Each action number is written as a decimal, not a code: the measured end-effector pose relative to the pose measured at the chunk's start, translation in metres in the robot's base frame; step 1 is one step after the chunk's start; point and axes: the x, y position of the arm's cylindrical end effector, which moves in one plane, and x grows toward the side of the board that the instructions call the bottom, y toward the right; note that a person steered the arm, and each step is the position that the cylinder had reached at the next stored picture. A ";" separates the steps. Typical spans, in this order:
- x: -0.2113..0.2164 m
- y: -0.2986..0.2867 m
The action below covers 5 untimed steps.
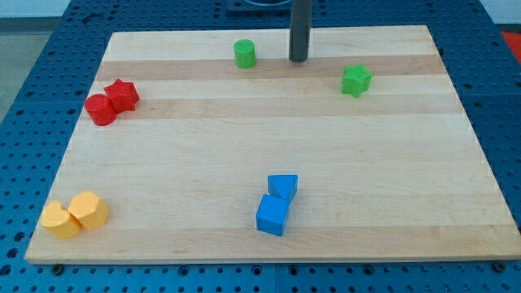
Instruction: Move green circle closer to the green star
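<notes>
There are eight blocks in all. Two are green: one green circle (244, 54) and one green star (356, 80). Two are red: one red circle (100, 110) and one red star (122, 95). Two are yellow: yellow block one (61, 220) and yellow block two (89, 210). Two are blue: one blue cube (273, 215) and one blue triangle (283, 186).

A pale wooden board made of glued lengthwise strips (269, 146) is lying on a blue metal perforated tabletop (41, 73) (its grid of small holes is showing on every side of the board), and soft even light is falling across both, casting only faint shadows.
</notes>
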 end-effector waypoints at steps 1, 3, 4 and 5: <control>-0.024 -0.043; -0.022 -0.105; -0.003 -0.101; 0.006 -0.093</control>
